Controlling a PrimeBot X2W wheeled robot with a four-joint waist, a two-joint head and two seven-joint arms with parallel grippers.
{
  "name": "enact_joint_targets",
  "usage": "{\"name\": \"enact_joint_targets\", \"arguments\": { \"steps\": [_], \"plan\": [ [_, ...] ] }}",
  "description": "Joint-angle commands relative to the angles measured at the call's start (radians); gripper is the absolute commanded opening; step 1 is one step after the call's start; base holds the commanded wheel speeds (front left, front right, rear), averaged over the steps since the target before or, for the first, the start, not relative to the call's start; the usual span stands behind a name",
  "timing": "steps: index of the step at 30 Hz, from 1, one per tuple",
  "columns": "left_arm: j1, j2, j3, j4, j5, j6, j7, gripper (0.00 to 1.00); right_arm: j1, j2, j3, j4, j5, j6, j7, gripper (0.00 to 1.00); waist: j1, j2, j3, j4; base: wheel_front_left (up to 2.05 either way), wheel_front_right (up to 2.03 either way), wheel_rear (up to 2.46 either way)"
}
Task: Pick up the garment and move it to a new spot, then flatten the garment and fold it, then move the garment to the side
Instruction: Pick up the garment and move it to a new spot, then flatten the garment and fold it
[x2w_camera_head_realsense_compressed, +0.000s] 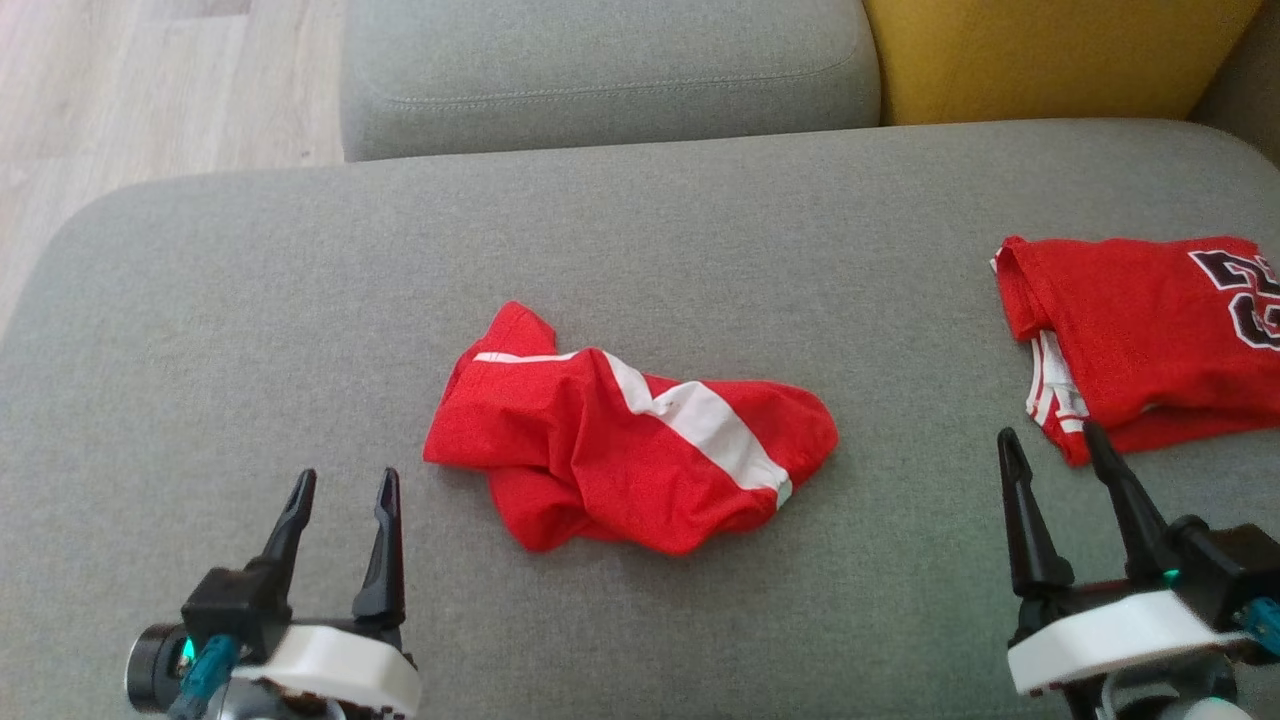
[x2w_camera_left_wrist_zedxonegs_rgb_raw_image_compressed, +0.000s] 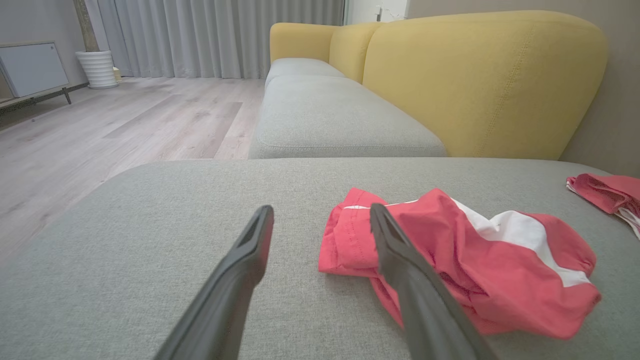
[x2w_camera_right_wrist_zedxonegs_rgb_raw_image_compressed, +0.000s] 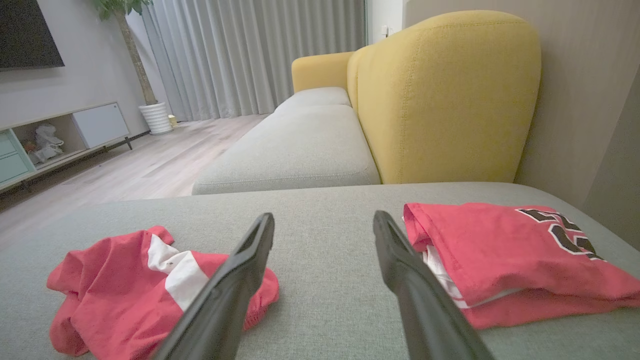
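Note:
A crumpled red garment (x2w_camera_head_realsense_compressed: 620, 440) with a white stripe lies in a heap at the middle of the grey sofa seat (x2w_camera_head_realsense_compressed: 300, 300). The left wrist view shows the garment (x2w_camera_left_wrist_zedxonegs_rgb_raw_image_compressed: 465, 265) just right of the fingers, and in the right wrist view the garment (x2w_camera_right_wrist_zedxonegs_rgb_raw_image_compressed: 145, 285) sits at the lower left. My left gripper (x2w_camera_head_realsense_compressed: 342, 485) hovers open near the seat's front edge, left of the heap and apart from it. My right gripper (x2w_camera_head_realsense_compressed: 1052, 442) is open at the lower right, empty, its tips close to a folded red jersey (x2w_camera_head_realsense_compressed: 1150, 330).
The folded red jersey (x2w_camera_right_wrist_zedxonegs_rgb_raw_image_compressed: 510, 255) with dark numerals lies at the seat's right side. A second grey cushion (x2w_camera_head_realsense_compressed: 600, 70) and a yellow backrest (x2w_camera_head_realsense_compressed: 1050, 55) stand behind. Wooden floor (x2w_camera_head_realsense_compressed: 150, 90) lies to the left, past the seat's rounded edge.

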Motion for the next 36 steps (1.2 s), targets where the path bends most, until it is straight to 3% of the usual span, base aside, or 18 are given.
{"name": "enact_joint_targets", "arguments": {
  "steps": [1, 27, 31, 36],
  "plan": [
    [-0.033, 0.022, 0.038, -0.033, 0.000, 0.006, -0.005, 1.00, -0.022, -0.005, 0.020, -0.043, 0.004, 0.007, 0.001, 1.00, 0.0001, -0.0001, 0.000, 0.000, 0.00, 0.00, 0.00],
    [-0.053, 0.025, 0.020, -0.035, 0.005, 0.023, -0.002, 1.00, -0.019, -0.005, 0.017, -0.055, 0.008, 0.007, 0.012, 1.00, 0.0001, -0.0001, 0.017, 0.008, 0.00, 0.00, 0.00],
    [-0.109, 0.019, -0.013, -0.027, 0.005, -0.009, 0.031, 1.00, -0.031, -0.005, 0.015, -0.061, 0.010, 0.007, 0.010, 1.00, 0.0001, -0.0001, 0.047, 0.011, 0.00, 0.00, 0.00],
    [-0.245, -0.002, -0.070, 0.015, -0.015, -0.084, 0.131, 1.00, -0.065, -0.005, 0.025, -0.061, 0.008, 0.007, 0.008, 1.00, 0.0001, -0.0001, 0.100, 0.008, 0.00, 0.00, 0.00]
  ]
}}
